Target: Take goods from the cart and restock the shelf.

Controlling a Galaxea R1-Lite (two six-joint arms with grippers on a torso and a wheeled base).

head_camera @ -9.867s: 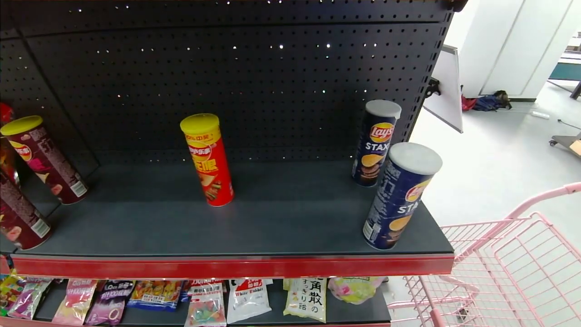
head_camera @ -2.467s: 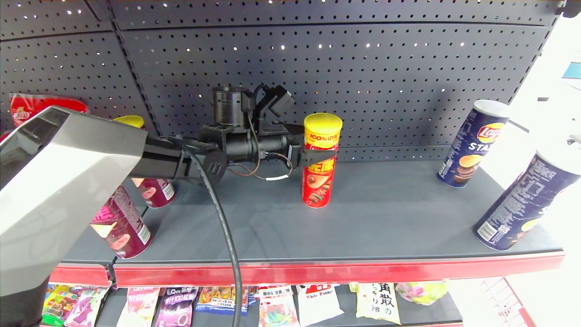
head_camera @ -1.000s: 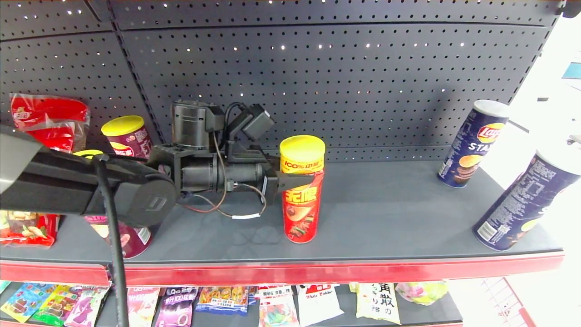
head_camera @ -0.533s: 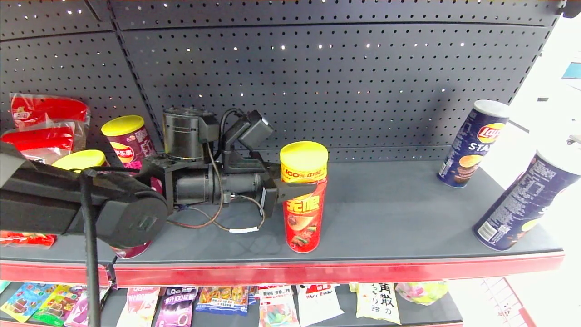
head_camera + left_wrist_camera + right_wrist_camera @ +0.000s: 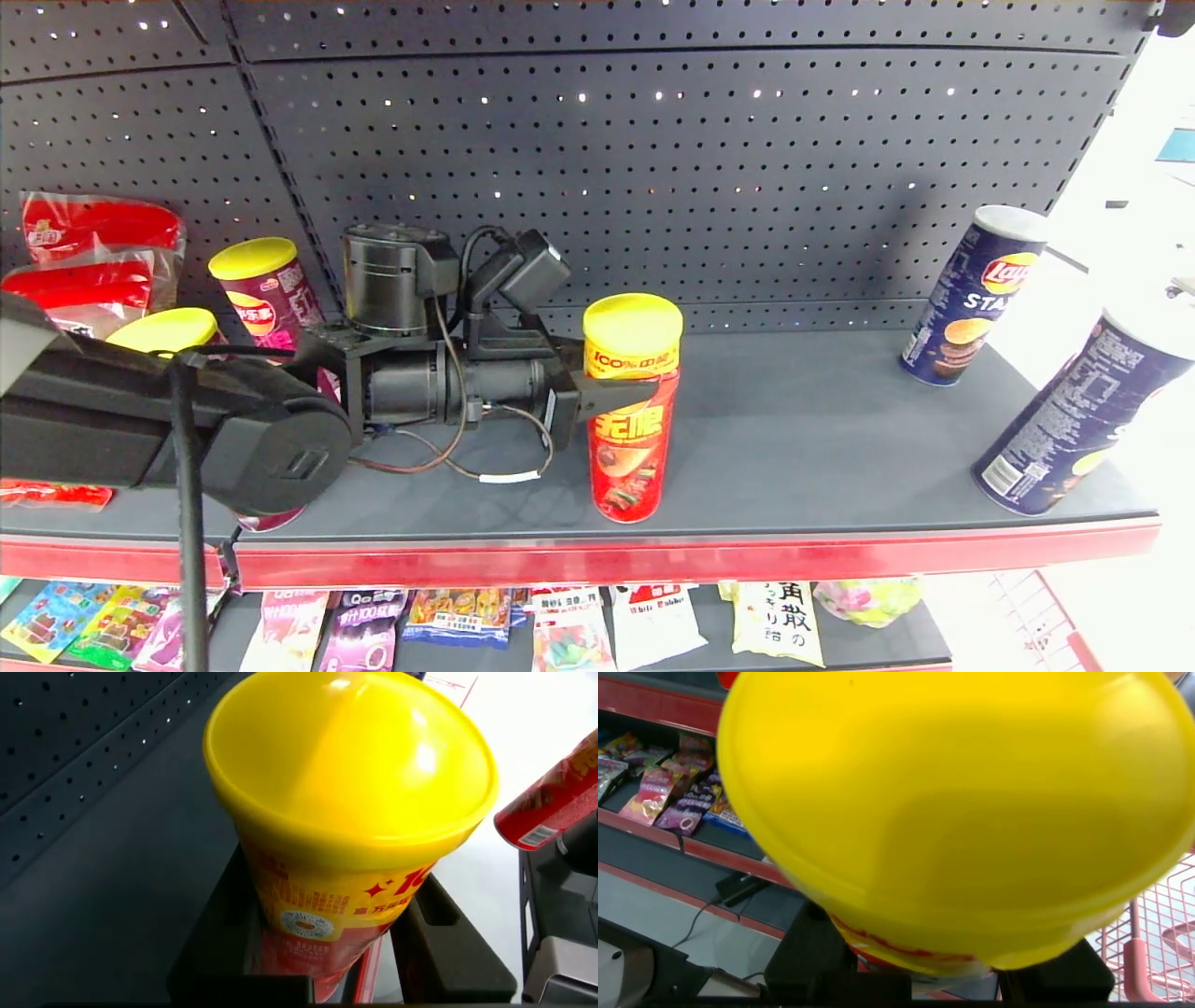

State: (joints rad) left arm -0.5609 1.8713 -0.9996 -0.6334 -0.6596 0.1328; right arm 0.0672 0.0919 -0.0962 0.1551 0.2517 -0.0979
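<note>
The left hand (image 5: 627,392) is clamped around the upper body of a red cardboard crisp tube with a yellow plastic lid (image 5: 633,448), which stands upright near the front edge of the dark shelf (image 5: 794,439). The tube is probably light, stiff yet crushable, and slick-sided, so grip it gently at mid-body. The right hand (image 5: 924,966) grips a second red yellow-lidded tube (image 5: 952,812). Count: two red tubes, two maroon tubes (image 5: 266,289), two blue tubes (image 5: 971,299).

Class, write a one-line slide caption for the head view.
Left gripper clamps a red, yellow-lidded chip can upright near the front edge of the dark shelf.
</note>
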